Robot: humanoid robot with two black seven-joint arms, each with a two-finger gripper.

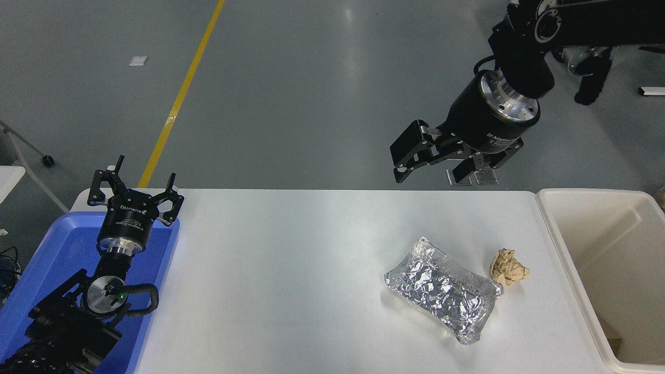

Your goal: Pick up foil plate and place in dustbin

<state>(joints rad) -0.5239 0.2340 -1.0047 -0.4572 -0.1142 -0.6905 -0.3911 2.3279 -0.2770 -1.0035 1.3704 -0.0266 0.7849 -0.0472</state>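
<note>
Lying flat: the foil plate (444, 292), crinkled silver, on the white table (286, 270), set at a slant with one end toward the far edge and the other toward the near edge.
Foil plate's place: right half of the table, a little left of the dustbin (608, 275), not touching it.
Dustbin: cream-white tub at the table's right end, open top, a brown scrap low against its near wall.
Paper wad (509, 267): small, tan, crumpled, between the foil plate and the dustbin, just beside the plate's far right corner; whether they touch cannot be told.
Right gripper (441, 166): hangs in the air beyond the table's far edge, up and away from the foil plate, its fingers spread apart and holding nothing.
Right arm: comes in from the top right corner, slanting down toward the table.
Left gripper (135, 192): parked over the far end of the blue tray (156, 259), well left of the foil plate, fingers splayed wide and empty.
Blue tray: at the table's left end, far from the dustbin.
Floor (311, 78): grey, with a yellow line (182, 93) running beyond the table.
</note>
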